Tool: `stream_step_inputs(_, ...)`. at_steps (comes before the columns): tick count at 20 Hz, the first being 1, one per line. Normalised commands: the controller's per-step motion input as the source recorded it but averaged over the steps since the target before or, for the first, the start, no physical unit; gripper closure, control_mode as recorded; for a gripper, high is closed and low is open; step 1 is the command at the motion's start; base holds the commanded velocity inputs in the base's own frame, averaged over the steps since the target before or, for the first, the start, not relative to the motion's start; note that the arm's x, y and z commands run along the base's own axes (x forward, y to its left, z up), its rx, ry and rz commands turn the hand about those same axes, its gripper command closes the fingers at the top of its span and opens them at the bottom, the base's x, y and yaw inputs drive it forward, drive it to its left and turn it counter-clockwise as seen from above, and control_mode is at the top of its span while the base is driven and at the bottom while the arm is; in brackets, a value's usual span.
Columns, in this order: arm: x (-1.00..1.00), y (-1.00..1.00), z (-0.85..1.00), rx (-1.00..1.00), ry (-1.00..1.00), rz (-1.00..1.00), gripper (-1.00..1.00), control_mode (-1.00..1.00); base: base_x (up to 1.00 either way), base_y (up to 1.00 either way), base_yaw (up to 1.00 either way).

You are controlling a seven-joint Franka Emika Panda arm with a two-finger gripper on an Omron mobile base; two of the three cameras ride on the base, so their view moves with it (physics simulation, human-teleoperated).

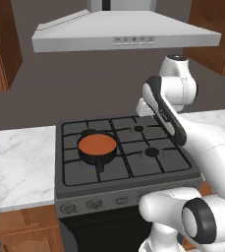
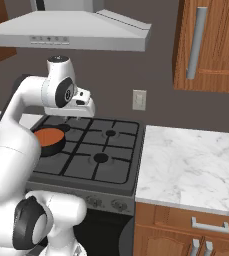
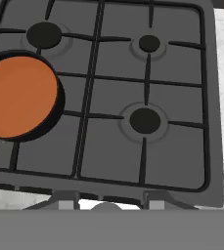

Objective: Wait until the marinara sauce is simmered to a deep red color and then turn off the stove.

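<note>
Sitting on the front-left burner of the stove (image 1: 128,147), the small black pan (image 1: 98,156) holds the marinara sauce (image 1: 97,144), a flat orange-red disc, its short handle pointing toward the knob panel (image 1: 104,201). Arm raised over the front of the cooktop, under the range hood (image 1: 124,34); the gripper (image 2: 75,118) hangs above the stove's front edge, well apart from pan and knobs, and whether its fingers are spread or closed cannot be told. From the hand view the sauce (image 3: 16,96) lies at far left, other three burners bare; marble counter (image 2: 196,165) flanks the stove.
</note>
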Motion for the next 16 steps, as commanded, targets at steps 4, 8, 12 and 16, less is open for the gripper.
stream_step_inputs(4,-0.1,0.27,0.0,0.0,-0.01,0.0,-1.0,-1.0,0.0,0.0,0.0)
stream_step_inputs(8,-0.28,0.61,-0.03,-0.02,0.0,0.06,-1.0,-1.0,0.0,0.0,0.0)
stream_step_inputs(12,-0.29,0.7,0.0,-0.11,0.0,0.14,-1.0,-1.0,0.0,0.0,0.0)
stream_step_inputs(16,-0.25,0.67,0.0,-0.15,0.0,0.22,-1.0,-1.0,0.0,0.0,0.0)
